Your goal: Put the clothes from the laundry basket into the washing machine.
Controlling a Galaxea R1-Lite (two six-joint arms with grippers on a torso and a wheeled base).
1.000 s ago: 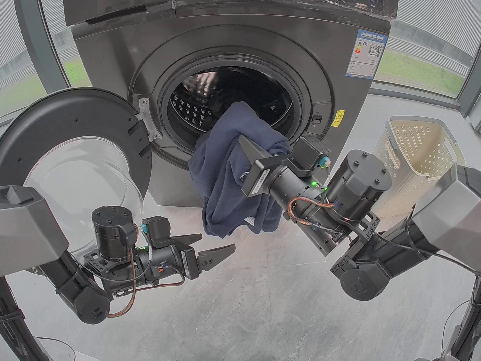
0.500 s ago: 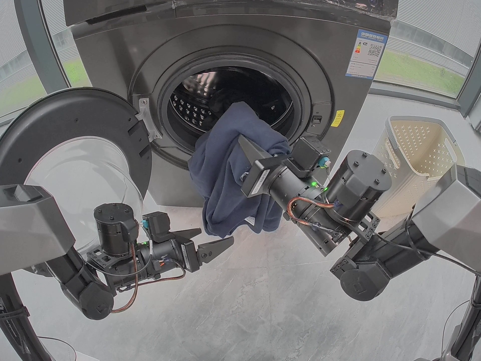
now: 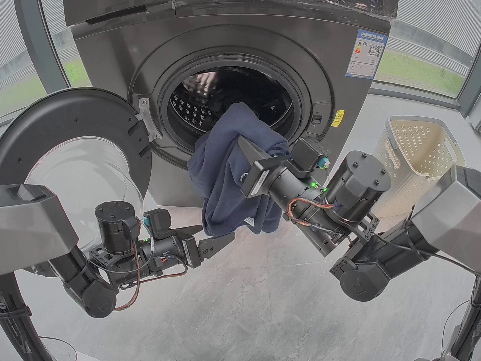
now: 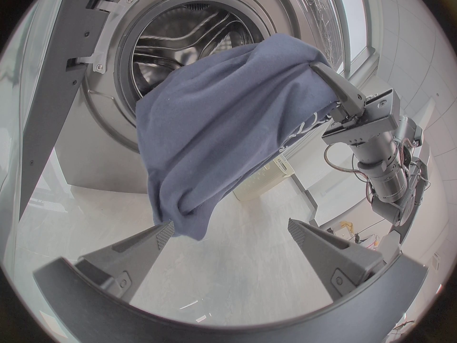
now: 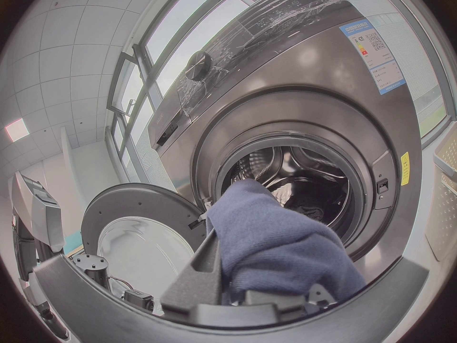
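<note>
My right hand (image 3: 250, 152) grips the navy shirt (image 3: 220, 176) before the washing machine (image 3: 320, 61)'s open mouth, raised to clear the rim; my left hand (image 3: 216, 234) hangs open just beneath its hem, likely for tucking.

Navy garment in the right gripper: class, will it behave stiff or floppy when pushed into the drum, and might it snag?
Probably floppy: the garment drapes in folds below the right gripper. Likely light, since one pinch carries it all. Its hanging tail may catch on the rim of the drum rather than follow in.
</note>
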